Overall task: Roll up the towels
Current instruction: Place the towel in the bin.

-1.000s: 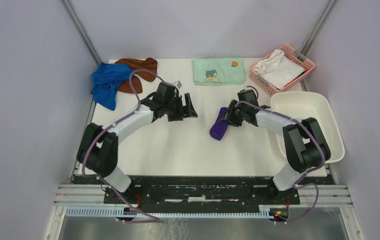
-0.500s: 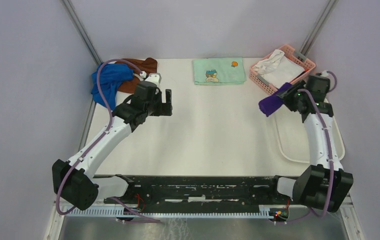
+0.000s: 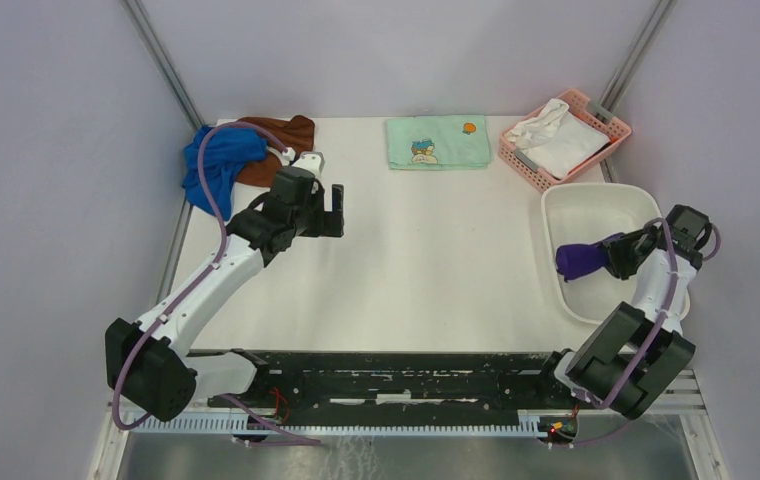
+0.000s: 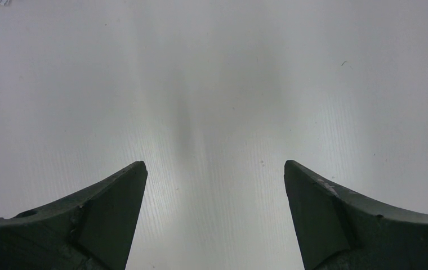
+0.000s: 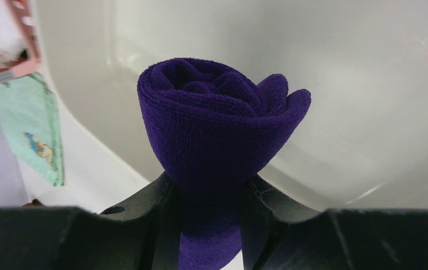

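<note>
Purple towel (image 5: 217,129), rolled tight, is held by the right gripper (image 3: 611,258), fingers pinching one end of the roll. It hangs over the tub (image 3: 596,188), just inside the rim nearest the table (image 3: 426,260), and seems clear of the tub floor. Risks: grip is on one end only, so on release the coil prob. springs loose or tips & unrolls. Let go too near the rim & it may catch there or spill out. Left gripper (image 4: 213,164) has fingers spread wide w/ nothing btw them, over bare table well apart from the tub. Blue towel (image 3: 218,165) & brown towel (image 3: 274,130) lie crumpled, unrolled, across the table from the tub.
</note>
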